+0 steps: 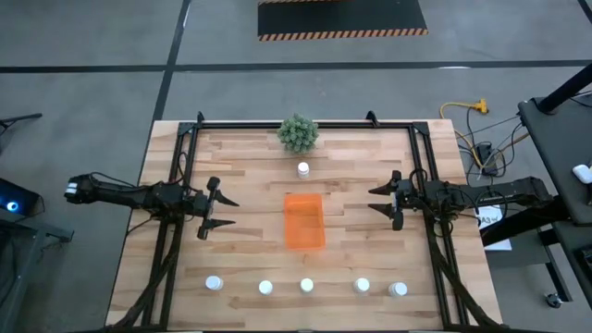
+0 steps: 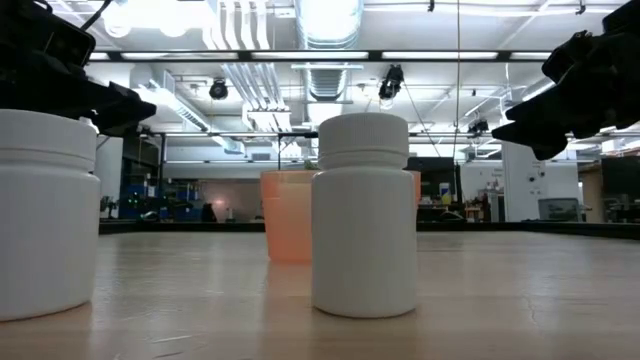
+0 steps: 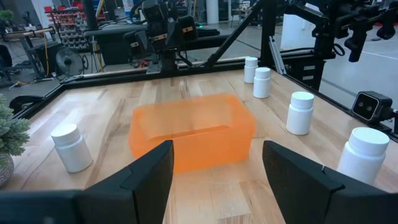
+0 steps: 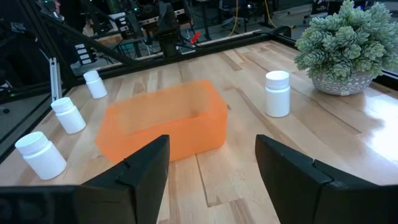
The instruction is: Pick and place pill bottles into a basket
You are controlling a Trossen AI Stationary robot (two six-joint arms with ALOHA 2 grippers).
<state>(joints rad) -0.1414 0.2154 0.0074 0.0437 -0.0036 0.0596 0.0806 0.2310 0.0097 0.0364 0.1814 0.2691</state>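
The table [image 1: 250, 176] is of light wood planks, smooth, with a soft shine. The basket [image 1: 304, 221] is translucent orange plastic with a frosted look. The pill bottles [image 1: 303, 169] are white plastic, smooth and matt. The plant [image 1: 298, 132] looks artificial, with a rough texture.

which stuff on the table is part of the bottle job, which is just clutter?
Job:
- pill bottles: row of five along the near edge, one lone bottle by the plant
- basket, orange, mid-table, nothing in it
- left pincer and right pincer, both open, flanking the basket

Not part of it:
- plant at the far edge
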